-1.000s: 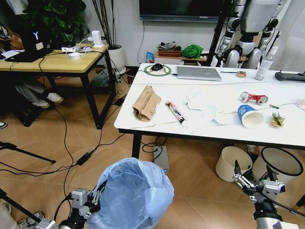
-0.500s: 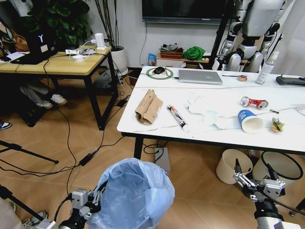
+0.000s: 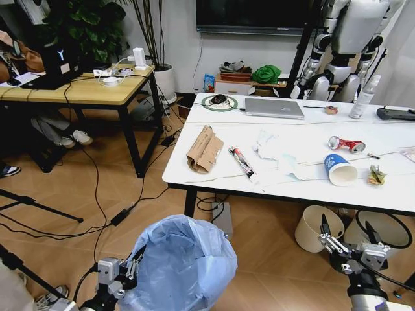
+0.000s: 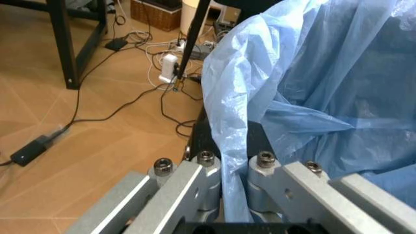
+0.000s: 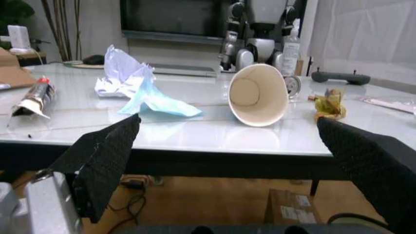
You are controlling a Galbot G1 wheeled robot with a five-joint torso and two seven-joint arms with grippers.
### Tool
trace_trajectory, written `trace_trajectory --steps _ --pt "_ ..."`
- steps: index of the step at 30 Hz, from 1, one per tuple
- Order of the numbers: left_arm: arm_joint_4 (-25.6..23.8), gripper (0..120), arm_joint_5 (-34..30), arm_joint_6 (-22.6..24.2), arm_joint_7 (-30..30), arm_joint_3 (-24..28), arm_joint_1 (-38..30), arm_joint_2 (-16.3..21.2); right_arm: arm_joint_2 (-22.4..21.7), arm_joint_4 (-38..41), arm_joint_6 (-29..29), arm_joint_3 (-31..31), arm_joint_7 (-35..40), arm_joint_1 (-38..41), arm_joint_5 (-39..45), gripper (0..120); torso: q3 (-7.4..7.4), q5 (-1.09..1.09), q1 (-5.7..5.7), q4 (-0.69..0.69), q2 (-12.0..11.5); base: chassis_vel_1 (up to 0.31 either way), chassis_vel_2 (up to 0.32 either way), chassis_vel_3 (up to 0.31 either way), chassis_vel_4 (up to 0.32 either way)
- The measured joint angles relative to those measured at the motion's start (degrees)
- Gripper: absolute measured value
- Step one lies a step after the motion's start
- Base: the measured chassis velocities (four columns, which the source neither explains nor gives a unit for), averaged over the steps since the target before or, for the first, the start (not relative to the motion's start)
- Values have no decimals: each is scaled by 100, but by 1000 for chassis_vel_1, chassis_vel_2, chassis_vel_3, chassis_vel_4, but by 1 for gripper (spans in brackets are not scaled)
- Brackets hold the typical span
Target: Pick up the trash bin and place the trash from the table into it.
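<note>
Gripping the crinkly light-blue plastic liner of the small trash bin (image 3: 181,265), the left gripper (image 3: 127,273) is clenching it low, well away from the white marble-look table (image 3: 292,184) — the right gripper (image 3: 346,241) is hanging released below that table's near edge.

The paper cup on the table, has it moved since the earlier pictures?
No. The paper cup keeps its place beside the crushed red can on the table; the whole head view shifted because the camera moved.
</note>
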Motion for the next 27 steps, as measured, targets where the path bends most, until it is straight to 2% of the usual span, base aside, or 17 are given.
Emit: trace_trajectory --steps 15,23,27 --pt "45 0 153 -243 -234 -38 -16 -56 -145 42 -8 -35 93 105 229 100 214 0 167 -1 381 0 0 0 0" --pt "60 0 147 -334 -312 -58 41 -155 -879 41 185 -350 149 378 977 100 341 0 263 2 603 0 0 0 0" --pt "11 0 250 -402 -327 -59 66 -192 -1212 98 170 -431 67 412 1457 100 372 0 286 -2 657 0 0 0 0"
